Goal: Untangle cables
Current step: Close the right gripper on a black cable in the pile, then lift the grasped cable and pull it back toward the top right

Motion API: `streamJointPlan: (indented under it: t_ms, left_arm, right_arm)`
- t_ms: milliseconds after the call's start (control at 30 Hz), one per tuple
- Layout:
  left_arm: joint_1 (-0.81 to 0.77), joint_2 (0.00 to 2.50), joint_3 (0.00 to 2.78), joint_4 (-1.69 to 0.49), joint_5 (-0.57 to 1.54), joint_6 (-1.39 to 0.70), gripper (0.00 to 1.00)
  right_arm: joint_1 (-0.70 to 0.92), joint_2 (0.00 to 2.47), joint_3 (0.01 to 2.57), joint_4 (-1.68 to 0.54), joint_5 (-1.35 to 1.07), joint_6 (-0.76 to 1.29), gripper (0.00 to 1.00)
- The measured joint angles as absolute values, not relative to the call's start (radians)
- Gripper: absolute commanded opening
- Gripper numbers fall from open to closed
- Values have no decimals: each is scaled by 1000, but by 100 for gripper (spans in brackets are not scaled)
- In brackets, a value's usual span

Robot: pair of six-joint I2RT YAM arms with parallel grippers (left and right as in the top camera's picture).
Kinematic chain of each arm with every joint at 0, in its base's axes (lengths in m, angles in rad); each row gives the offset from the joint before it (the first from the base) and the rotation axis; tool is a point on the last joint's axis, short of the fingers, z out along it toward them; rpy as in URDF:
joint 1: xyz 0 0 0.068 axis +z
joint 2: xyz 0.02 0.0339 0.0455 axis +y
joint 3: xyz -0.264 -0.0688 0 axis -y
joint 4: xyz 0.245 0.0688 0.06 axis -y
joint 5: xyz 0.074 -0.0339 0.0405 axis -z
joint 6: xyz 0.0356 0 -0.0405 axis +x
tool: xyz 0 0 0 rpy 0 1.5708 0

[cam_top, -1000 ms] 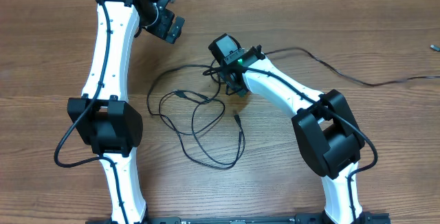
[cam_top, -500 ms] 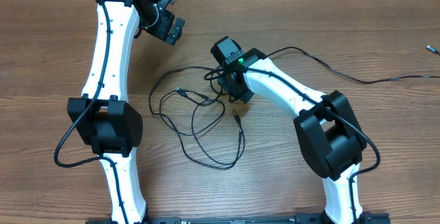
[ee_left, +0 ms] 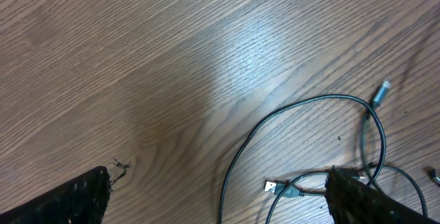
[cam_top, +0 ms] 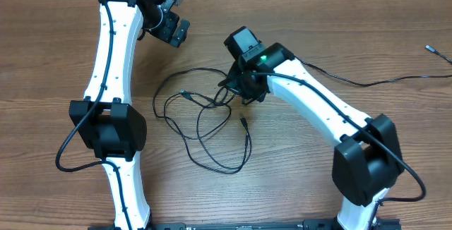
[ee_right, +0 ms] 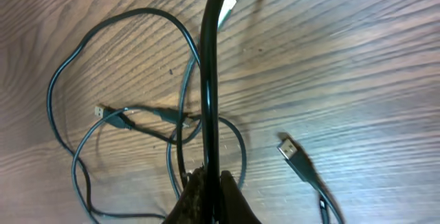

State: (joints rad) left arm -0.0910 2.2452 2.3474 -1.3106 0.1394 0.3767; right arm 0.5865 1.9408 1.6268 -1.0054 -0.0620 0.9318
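Holds the left gripper (cam_top: pixel 175 11) wide open, far out. Bends the right arm in, right gripper (ee_right: pixel 206 183) pinched tight on a cable (ee_right: pixel 210 80).

Two arms (cam_top: pixel 113 53), left tool (cam_top: pixel 179 13) and right tool (cam_top: pixel 242 89), one table (cam_top: pixel 56 61), tangled cables (ee_right: pixel 208 80) beyond counting

place: robotics lab (likely) | cue: left arm (cam_top: pixel 113 53), right arm (cam_top: pixel 318 104), wooden table (cam_top: pixel 49 61)

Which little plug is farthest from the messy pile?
The small plug far off to the right, alone; the others lie among the tangled thin black cables.
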Motion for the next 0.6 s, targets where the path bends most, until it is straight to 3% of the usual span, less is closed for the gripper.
streamJointPlan:
  t_ms: [600]
  left_arm:
    - [-91, 2245, 2347, -1320, 139, 377, 100]
  right_arm:
    - [469, 1931, 1627, -929, -484, 762, 4]
